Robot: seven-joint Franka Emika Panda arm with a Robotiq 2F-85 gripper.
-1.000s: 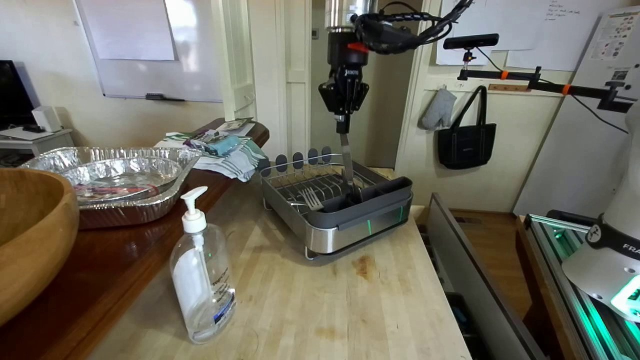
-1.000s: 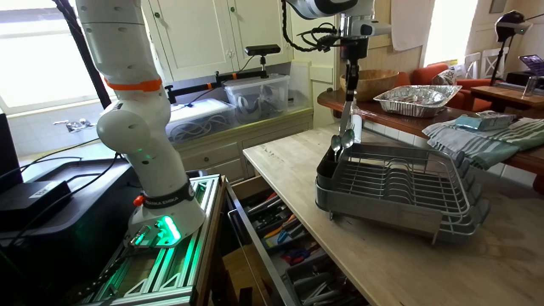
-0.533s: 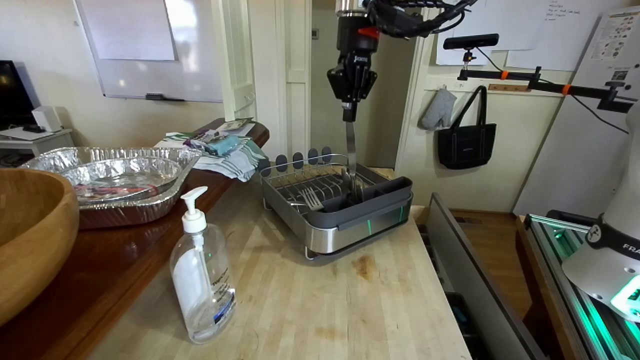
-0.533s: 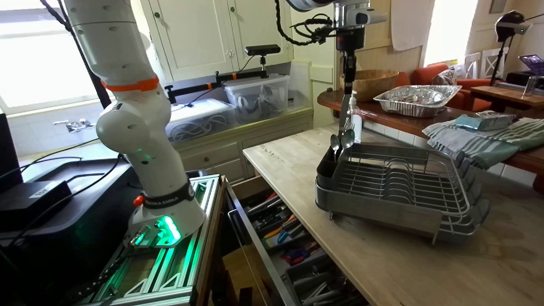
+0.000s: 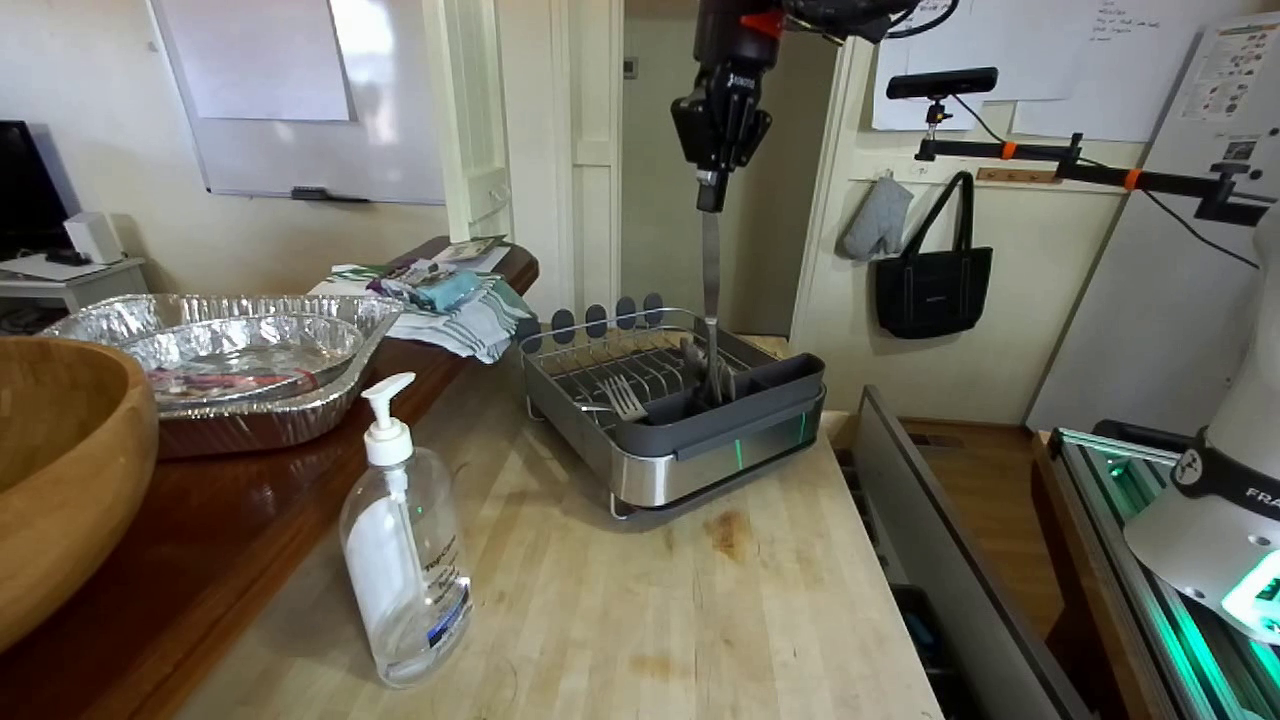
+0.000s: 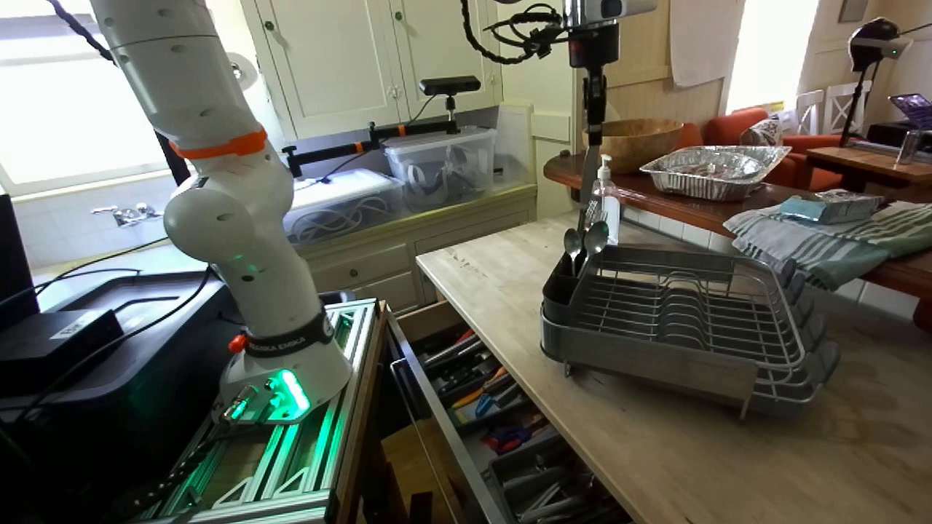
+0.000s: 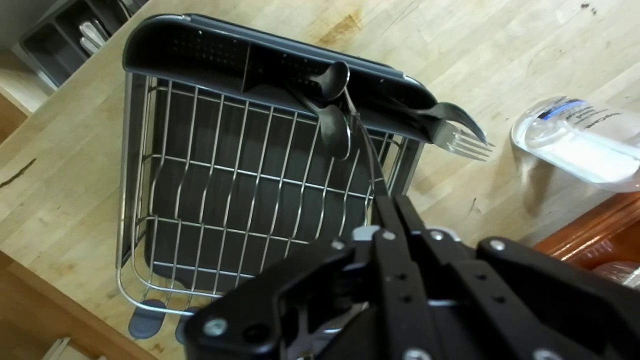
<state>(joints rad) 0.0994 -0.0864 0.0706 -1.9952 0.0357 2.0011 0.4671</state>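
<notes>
My gripper [image 7: 392, 199] is shut on a long metal knife [image 7: 380, 183]. In both exterior views the gripper [image 5: 710, 205] [image 6: 595, 138] is above the dish rack [image 6: 655, 367], with the knife [image 5: 711, 265] [image 6: 588, 178] hanging nearly upright. Its lower end is down among the cutlery at the dark grey caddy [image 5: 690, 428] on the rack's side; I cannot tell whether it is inside. Two spoons [image 7: 333, 131] and a fork [image 7: 462, 141] lean in the caddy. A further dark curved utensil [image 7: 457, 114] is beside the fork.
A clear pump bottle [image 5: 405, 570] stands on the wooden worktop [image 5: 640, 620]. A drawer [image 6: 466, 429] with utensils is open beside it. A wooden bowl [image 5: 70, 480], foil trays [image 5: 240, 410] and towels [image 5: 470, 315] are on the raised dark counter.
My gripper has risen and, in an exterior view, shifted a little to the right, drawing the knife upward. More of the knife shows above the caddy. The rack and the other cutlery stay nearly still.
</notes>
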